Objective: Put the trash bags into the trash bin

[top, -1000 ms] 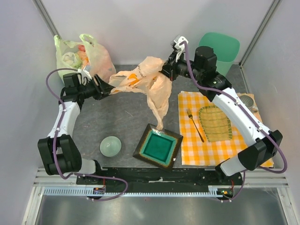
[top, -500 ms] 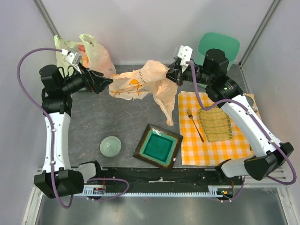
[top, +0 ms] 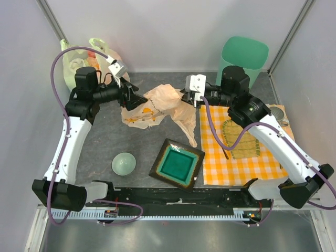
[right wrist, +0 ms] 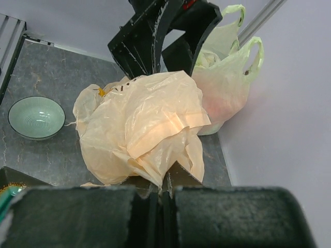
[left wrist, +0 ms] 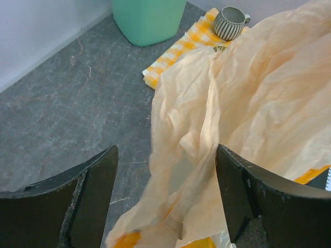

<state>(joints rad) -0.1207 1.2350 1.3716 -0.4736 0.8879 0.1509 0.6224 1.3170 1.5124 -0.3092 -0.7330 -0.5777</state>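
At the far left, in the back corner, sits a yellow-green bag [top: 97,58] stuffed full (not the one we want). Next comes the left gripper [top: 135,100]. Its jaws are wide apart and hold nothing, right at the left edge of the peach trash bag [top: 157,105]. The bag hangs crumpled above the grey worktop [top: 105,136], in the middle, between the two arms. On its right side the right gripper [top: 185,97] has its jaws squeezed tight on a fold of the bag. Further right, at the back, stands the mint-green trash bin [top: 244,55], well apart from the bag. I think the job now is to carry the bag over to the bin. To do it well, the left jaws should close on the loose side first, so the floppy bag does not drag. Then both arms should lift it high enough to clear the rim and let go right over the opening. The top view shows where the bin stands from the bag, but it does not show the jaws well. The left wrist view shows the big gap between its own jaws. The right wrist view shows the pinch up close, and the small bowl [right wrist: 36,118] too.
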